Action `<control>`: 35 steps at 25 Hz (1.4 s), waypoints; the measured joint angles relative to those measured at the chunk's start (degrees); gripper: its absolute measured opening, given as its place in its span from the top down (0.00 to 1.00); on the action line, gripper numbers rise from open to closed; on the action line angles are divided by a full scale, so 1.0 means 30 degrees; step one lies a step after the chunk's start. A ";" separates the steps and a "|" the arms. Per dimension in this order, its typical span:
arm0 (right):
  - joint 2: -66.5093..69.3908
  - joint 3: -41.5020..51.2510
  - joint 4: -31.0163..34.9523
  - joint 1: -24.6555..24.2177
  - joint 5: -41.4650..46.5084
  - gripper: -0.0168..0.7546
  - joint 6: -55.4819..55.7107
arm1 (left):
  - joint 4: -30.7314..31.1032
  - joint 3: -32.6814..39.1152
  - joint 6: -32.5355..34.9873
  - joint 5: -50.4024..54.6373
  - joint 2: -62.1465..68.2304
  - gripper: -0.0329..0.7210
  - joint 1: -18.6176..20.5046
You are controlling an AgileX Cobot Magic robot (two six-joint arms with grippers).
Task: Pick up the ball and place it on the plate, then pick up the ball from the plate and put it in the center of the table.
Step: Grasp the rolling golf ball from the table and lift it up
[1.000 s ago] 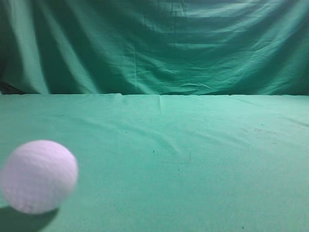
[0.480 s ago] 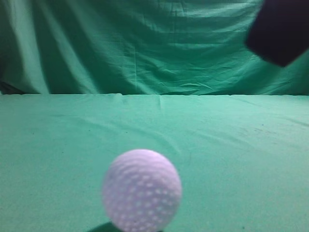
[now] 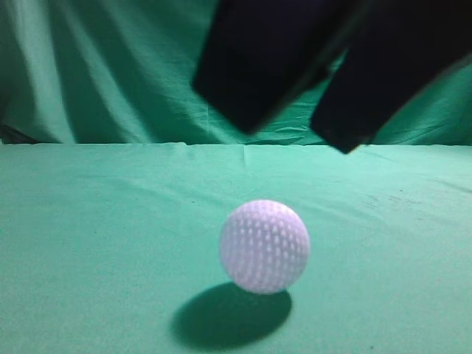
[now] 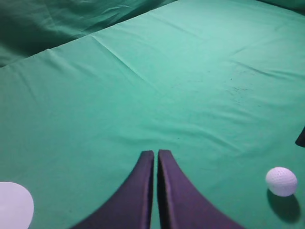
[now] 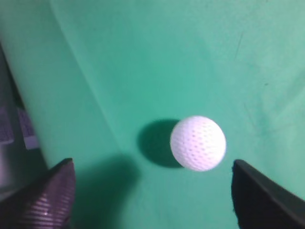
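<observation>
The ball [image 3: 265,246], a white dimpled golf ball, lies on the teal-green table [image 3: 88,221]. It also shows in the left wrist view [image 4: 281,181] and the right wrist view [image 5: 198,142]. My right gripper [image 3: 299,133] is open, its two dark fingers hanging above the ball; in its own view [image 5: 152,191] the ball sits ahead of and between the fingers, untouched. My left gripper [image 4: 156,153] is shut and empty, well left of the ball. A white round edge, probably the plate [image 4: 14,206], shows at the bottom left of the left wrist view.
The draped green backdrop curtain [image 3: 110,74] hangs behind the table. The table's edge with grey hardware [image 5: 14,129] shows at the left of the right wrist view.
The ball has rolled from the left edge to the middle of the exterior view. My right gripper has come in from the upper right and now hangs over it.
</observation>
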 joint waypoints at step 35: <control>0.8183 -0.4013 -0.3808 -0.4976 -0.3498 0.21 0.3169 | 0.0758 0.0000 0.0000 0.0000 0.0000 0.96 0.0000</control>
